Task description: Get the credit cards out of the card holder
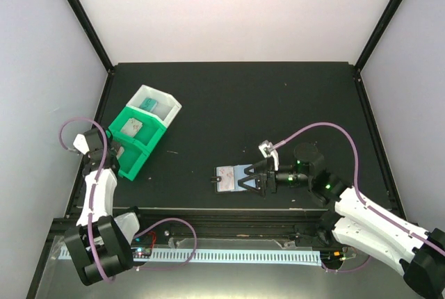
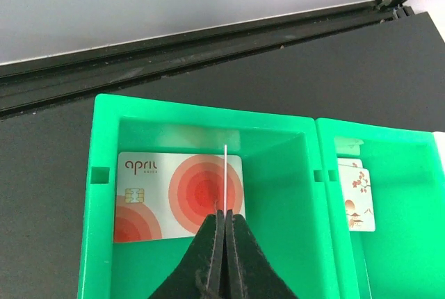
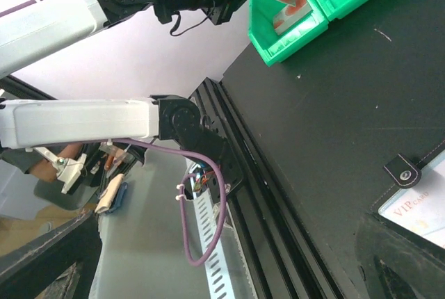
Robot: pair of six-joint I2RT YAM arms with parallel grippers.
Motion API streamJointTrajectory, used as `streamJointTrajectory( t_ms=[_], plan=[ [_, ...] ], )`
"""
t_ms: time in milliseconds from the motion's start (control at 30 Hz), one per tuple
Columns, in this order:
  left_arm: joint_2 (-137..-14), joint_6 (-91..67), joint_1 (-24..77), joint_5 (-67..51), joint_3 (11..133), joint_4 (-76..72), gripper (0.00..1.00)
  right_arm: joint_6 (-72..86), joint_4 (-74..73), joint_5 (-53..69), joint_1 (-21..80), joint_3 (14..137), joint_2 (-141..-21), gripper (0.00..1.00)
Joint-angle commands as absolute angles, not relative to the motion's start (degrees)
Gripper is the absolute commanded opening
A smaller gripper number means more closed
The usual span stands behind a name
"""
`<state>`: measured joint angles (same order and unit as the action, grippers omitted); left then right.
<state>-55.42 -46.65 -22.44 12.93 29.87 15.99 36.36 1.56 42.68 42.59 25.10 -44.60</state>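
Observation:
The card holder (image 1: 231,176) lies open on the black table, pale blue pockets up. In the right wrist view it (image 3: 417,205) shows a pale card in a clear pocket. My right gripper (image 1: 250,182) hangs well above its right edge, wide open. My left gripper (image 2: 225,210) is shut on a thin white credit card (image 2: 225,174), seen edge-on, held above the green bin's near compartment. A card with red round marks (image 2: 174,195) lies in that compartment. Another pale card (image 2: 356,198) lies in the neighbouring compartment.
The green bin (image 1: 144,147) and the white bin (image 1: 167,104) joined to it stand at the table's left; the white bin holds a teal card (image 1: 148,104). Black frame rails (image 2: 174,42) run along the table's left and near edges.

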Motion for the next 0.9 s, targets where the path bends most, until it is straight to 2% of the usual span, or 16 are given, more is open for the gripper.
streamJointTrajectory(
  t_ms=[0, 667, 767, 867],
  plan=[
    [-56.0, -46.8, -23.0, 12.4, 28.1, 8.6, 0.02, 34.8, 2.2, 44.5, 42.3, 26.3, -44.9, 1.00],
    [-60.0, -47.5, -23.0, 13.6, 26.1, 1.6, 0.02, 27.4, -5.2, 39.7, 42.3, 27.2, -44.6, 1.00],
    [-61.6, -47.8, -23.1, 14.1, 27.8, 3.9, 0.03, 27.6, -5.1, 39.2, 42.2, 27.0, -44.1, 1.00],
    [-63.4, -48.1, -23.1, 14.3, 28.6, 5.2, 0.10, 27.0, -6.0, 38.0, 42.3, 27.4, -44.3, 1.00]
  ],
)
